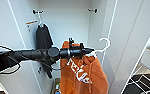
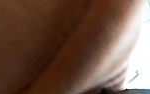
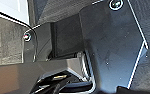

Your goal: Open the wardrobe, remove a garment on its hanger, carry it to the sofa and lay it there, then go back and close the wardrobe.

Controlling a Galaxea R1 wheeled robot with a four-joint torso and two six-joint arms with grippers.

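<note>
The wardrobe stands open, its white inside showing. To the left inside it, a black T-shirt hangs from a hook on the side wall. The left arm reaches across in front of the wardrobe, and the left pincer is clamped on the hanger, whose hook is free in the air. The garment hangs below the pincer, outside the wardrobe. In the left wrist view, orange cloth is pressed close. For the right pincer, I cannot tell its state.

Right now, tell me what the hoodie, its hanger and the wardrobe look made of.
Hoodie: soft orange knit fabric, matte, hanging in folds. Hanger: thin, smooth and white, probably plastic or coated wire. Wardrobe: flat white panels, likely painted or laminated board.
</note>
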